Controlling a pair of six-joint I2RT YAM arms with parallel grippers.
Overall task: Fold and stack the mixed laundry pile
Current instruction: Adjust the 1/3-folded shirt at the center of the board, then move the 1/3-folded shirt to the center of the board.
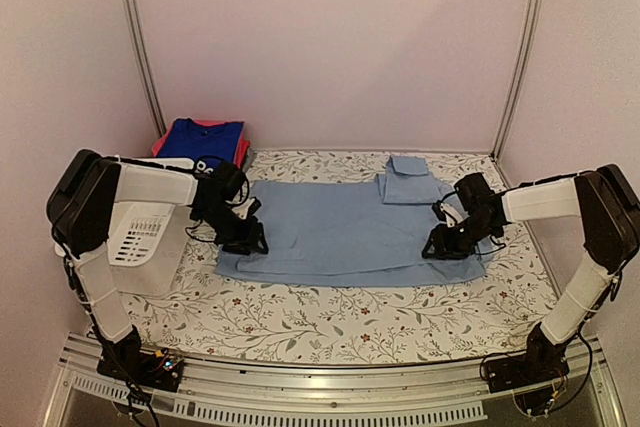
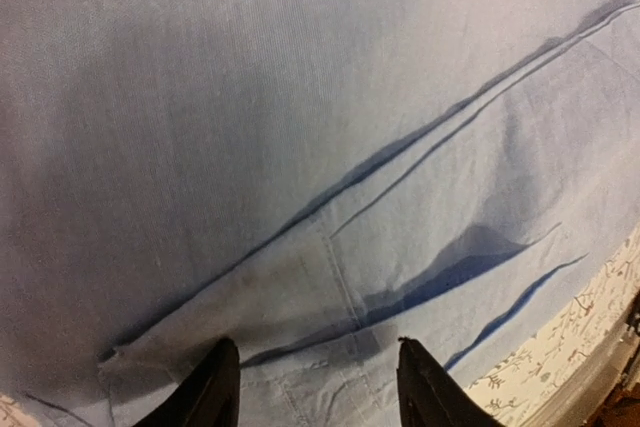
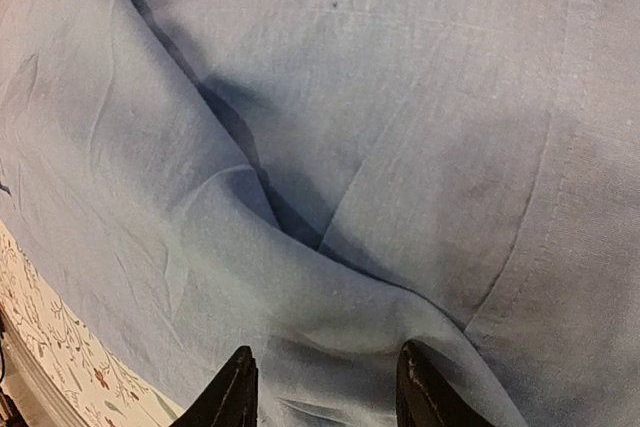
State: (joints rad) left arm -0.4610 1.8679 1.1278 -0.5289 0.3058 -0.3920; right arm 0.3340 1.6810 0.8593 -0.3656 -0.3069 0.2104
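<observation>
Top external: shirt (image 1: 340, 232) spread flat on bench (image 1: 330, 322).
Left claw (image 2: 315, 347): parted, empty, over shirt's edge.
Right claw (image 3: 327, 349): parted, astride a raised fold.
Handling: light, limp, thin; probably best pinched at edges.

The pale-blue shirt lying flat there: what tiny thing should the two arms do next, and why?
Probably close both jaws on the cloth. Each pair stands apart, low over one end of the pale-blue shirt, with a raised wrinkle running between the right pair, so pinching there might let the arms lift and fold it.
</observation>
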